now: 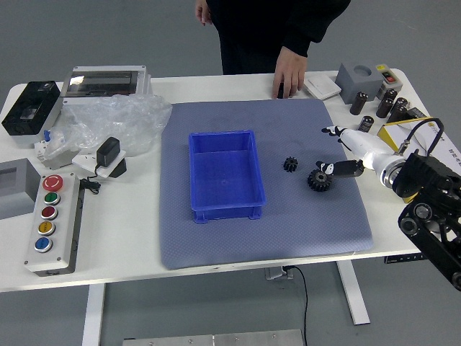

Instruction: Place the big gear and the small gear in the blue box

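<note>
While the big gear [320,180] lies outside the blue box [228,214], close to the spread, empty right hand [369,153], with the small gear [290,164] slightly beyond, the first pick appears current, requiring alignment before closure.

On my feed, blue box [227,173]: smooth plastic | mat [216,246]: matt, finely textured | clear bag [115,119]: glossy, crinkled plastic | sleeve [311,27]: matt cloth | big gear [319,180], small gear [290,164]: dull, metal or plastic I can't tell
</note>
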`<control>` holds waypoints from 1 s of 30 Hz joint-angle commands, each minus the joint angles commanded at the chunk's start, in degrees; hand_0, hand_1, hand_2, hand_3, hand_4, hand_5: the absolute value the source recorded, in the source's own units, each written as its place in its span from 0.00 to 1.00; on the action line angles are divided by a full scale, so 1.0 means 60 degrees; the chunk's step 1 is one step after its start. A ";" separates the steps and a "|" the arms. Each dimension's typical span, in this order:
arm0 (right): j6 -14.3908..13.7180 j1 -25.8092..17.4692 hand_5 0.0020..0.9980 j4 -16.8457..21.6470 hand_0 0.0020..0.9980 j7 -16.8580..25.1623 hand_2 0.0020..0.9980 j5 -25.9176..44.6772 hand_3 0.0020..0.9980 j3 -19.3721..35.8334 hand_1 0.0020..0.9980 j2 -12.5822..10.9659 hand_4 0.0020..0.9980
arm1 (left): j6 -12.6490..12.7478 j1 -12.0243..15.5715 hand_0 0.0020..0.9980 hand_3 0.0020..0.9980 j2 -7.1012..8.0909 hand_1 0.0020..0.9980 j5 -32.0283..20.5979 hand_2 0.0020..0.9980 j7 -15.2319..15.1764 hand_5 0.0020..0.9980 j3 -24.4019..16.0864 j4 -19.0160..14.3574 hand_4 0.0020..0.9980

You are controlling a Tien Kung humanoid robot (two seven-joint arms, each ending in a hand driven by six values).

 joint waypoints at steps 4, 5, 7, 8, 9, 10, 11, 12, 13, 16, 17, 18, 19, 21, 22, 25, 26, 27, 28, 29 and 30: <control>0.0171 0.0174 0.36 -0.0081 0.99 -0.0151 0.95 -0.0105 0.98 -0.0299 0.90 -0.0025 0.72 | 0.0002 -0.0001 0.80 0.85 0.0000 0.83 -0.0002 0.82 0.0004 0.25 0.0004 0.0000 0.67; 0.0232 0.0245 0.36 -0.0121 0.99 -0.0207 0.95 -0.0131 0.98 -0.0412 0.90 -0.0025 0.72 | 0.0002 -0.0001 0.80 0.85 0.0001 0.83 -0.0002 0.82 0.0005 0.25 0.0006 0.0000 0.67; 0.0352 0.0365 0.36 -0.0193 0.99 -0.0320 0.95 -0.0184 0.98 -0.0592 0.90 -0.0016 0.72 | 0.0002 -0.0003 0.80 0.85 0.0001 0.83 0.0000 0.82 0.0006 0.25 0.0007 0.0000 0.67; 0.0416 0.0423 0.36 -0.0232 0.99 -0.0378 0.95 -0.0209 0.98 -0.0675 0.90 -0.0007 0.72 | 0.0002 -0.0004 0.80 0.85 0.0001 0.83 0.0002 0.82 0.0006 0.25 0.0008 0.0000 0.67; 0.0461 0.0466 0.36 -0.0262 0.99 -0.0419 0.95 -0.0223 0.98 -0.0735 0.90 0.0001 0.72 | 0.0002 -0.0005 0.80 0.85 0.0000 0.83 0.0002 0.82 0.0006 0.25 0.0008 0.0000 0.67; 0.0554 0.0539 0.35 -0.0317 0.98 -0.0499 0.92 -0.0243 0.97 -0.0829 0.89 0.0024 0.72 | 0.0001 -0.0008 0.80 0.85 0.0001 0.83 0.0006 0.82 0.0007 0.25 0.0007 0.0000 0.66; 0.0626 0.0599 0.35 -0.0360 0.98 -0.0559 0.92 -0.0255 0.97 -0.0906 0.89 0.0044 0.72 | 0.0001 -0.0009 0.80 0.85 0.0002 0.83 0.0007 0.82 0.0007 0.25 0.0008 0.0000 0.66; 0.0682 0.0647 0.35 -0.0394 0.98 -0.0606 0.92 -0.0262 0.97 -0.0966 0.89 0.0061 0.72 | 0.0001 -0.0009 0.80 0.85 0.0003 0.83 0.0008 0.82 0.0008 0.25 0.0009 0.0000 0.66; 0.0735 0.0690 0.35 -0.0423 0.98 -0.0648 0.92 -0.0270 0.97 -0.1020 0.89 0.0077 0.72 | 0.0001 -0.0010 0.80 0.85 0.0005 0.83 0.0010 0.82 0.0009 0.25 0.0010 0.0000 0.66; 0.0921 0.0828 0.35 -0.0522 0.96 -0.0790 0.86 -0.0292 0.97 -0.1195 0.86 0.0128 0.73 | -0.0002 -0.0016 0.80 0.85 0.0010 0.83 0.0019 0.82 0.0011 0.25 0.0013 0.0000 0.66; 0.0974 0.0867 0.35 -0.0557 0.96 -0.0832 0.86 -0.0296 0.97 -0.1251 0.86 0.0141 0.73 | -0.0002 -0.0018 0.80 0.85 0.0010 0.83 0.0021 0.82 0.0011 0.25 0.0013 0.0000 0.66; 0.1019 0.0903 0.35 -0.0591 0.96 -0.0868 0.86 -0.0299 0.97 -0.1308 0.86 0.0153 0.73 | -0.0003 -0.0021 0.80 0.85 0.0011 0.83 0.0025 0.82 0.0012 0.25 0.0012 0.0000 0.66; 0.1047 0.0927 0.35 -0.0613 0.96 -0.0891 0.86 -0.0301 0.97 -0.1347 0.86 0.0161 0.73 | -0.0003 -0.0023 0.80 0.85 0.0011 0.83 0.0028 0.82 0.0013 0.25 0.0012 0.0000 0.66; 0.1106 0.0975 0.35 -0.0661 0.96 -0.0948 0.86 -0.0312 0.97 -0.1412 0.86 0.0181 0.73 | -0.0002 -0.0024 0.80 0.85 0.0012 0.83 0.0027 0.82 0.0014 0.25 0.0015 0.0000 0.66; 0.1136 0.1001 0.35 -0.0683 0.94 -0.0984 0.83 -0.0323 0.97 -0.1437 0.82 0.0193 0.73 | -0.0001 -0.0024 0.80 0.85 0.0012 0.83 0.0024 0.82 0.0015 0.25 0.0017 0.0000 0.66; 0.1207 0.1072 0.35 -0.0725 0.94 -0.1078 0.83 -0.0350 0.97 -0.1485 0.82 0.0222 0.73 | 0.0000 -0.0021 0.80 0.85 0.0013 0.83 0.0019 0.82 0.0017 0.25 0.0020 0.0000 0.66; 0.1228 0.1097 0.35 -0.0739 0.94 -0.1106 0.83 -0.0361 0.97 -0.1499 0.82 0.0232 0.73 | 0.0000 -0.0020 0.80 0.85 0.0014 0.83 0.0020 0.82 0.0017 0.25 0.0019 0.0000 0.66; 0.1253 0.1125 0.35 -0.0759 0.94 -0.1138 0.83 -0.0375 0.97 -0.1513 0.82 0.0247 0.73 | 0.0000 -0.0020 0.80 0.85 0.0015 0.83 0.0019 0.82 0.0017 0.25 0.0018 0.0000 0.66; 0.1273 0.1148 0.34 -0.0776 0.92 -0.1163 0.82 -0.0388 0.97 -0.1524 0.80 0.0261 0.72 | -0.0001 -0.0020 0.80 0.85 0.0015 0.83 0.0019 0.82 0.0017 0.25 0.0017 0.0000 0.66; 0.1291 0.1168 0.34 -0.0794 0.92 -0.1185 0.82 -0.0401 0.97 -0.1535 0.80 0.0277 0.72 | -0.0001 -0.0021 0.80 0.85 0.0015 0.83 0.0020 0.82 0.0015 0.25 0.0014 0.0000 0.66; 0.1310 0.1187 0.34 -0.0811 0.92 -0.1208 0.82 -0.0413 0.97 -0.1547 0.80 0.0294 0.72 | -0.0001 -0.0021 0.80 0.85 0.0015 0.83 0.0020 0.82 0.0014 0.25 0.0011 0.0000 0.66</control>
